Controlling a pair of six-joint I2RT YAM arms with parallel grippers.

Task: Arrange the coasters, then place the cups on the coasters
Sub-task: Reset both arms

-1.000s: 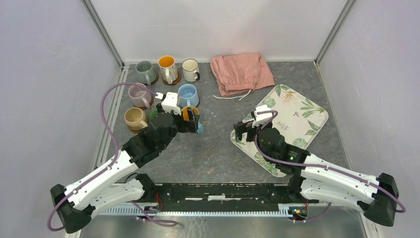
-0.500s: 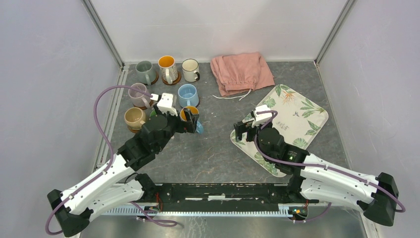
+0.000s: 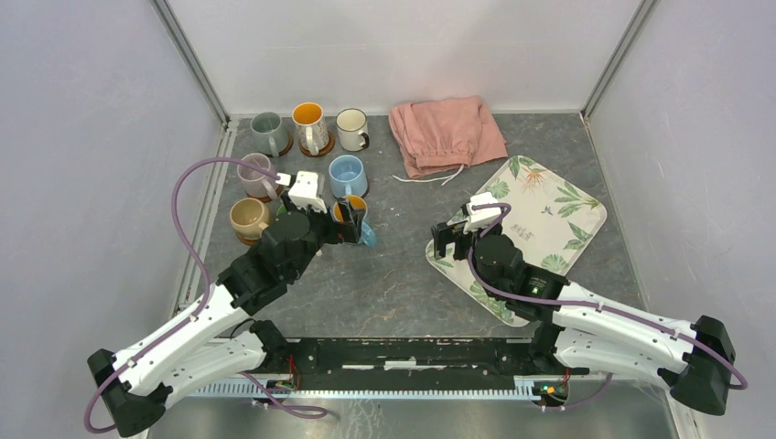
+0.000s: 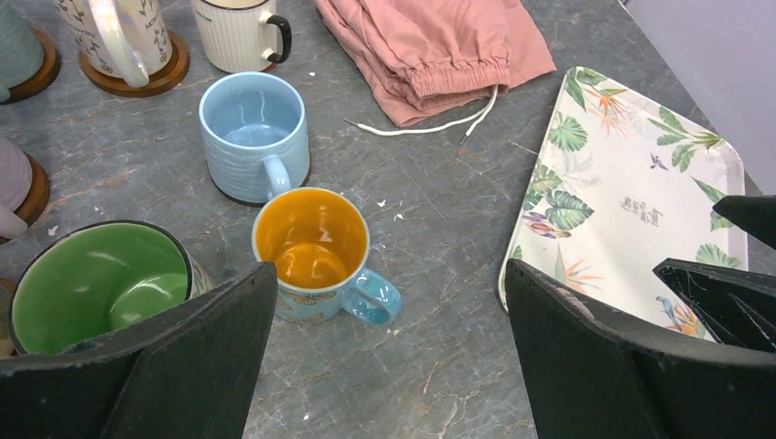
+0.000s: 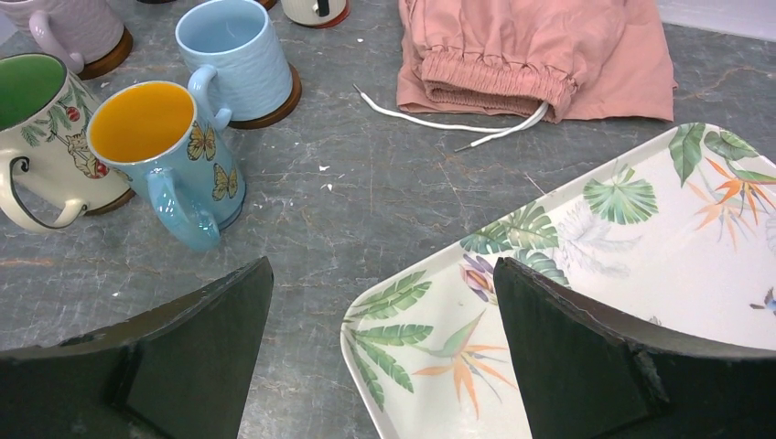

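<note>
Cups (image 4: pixel 311 242) stand upright, most on brown coasters (image 4: pixel 171 71).

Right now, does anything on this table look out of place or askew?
Only the crumpled pink cloth, its white drawstring trailing onto the table. Every mug in view stands upright; nothing spilled.

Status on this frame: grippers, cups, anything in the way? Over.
Left gripper open, high above the table, not gripping. Right gripper open, empty, over the leaf tray corner. Pink cloth well clear.
</note>
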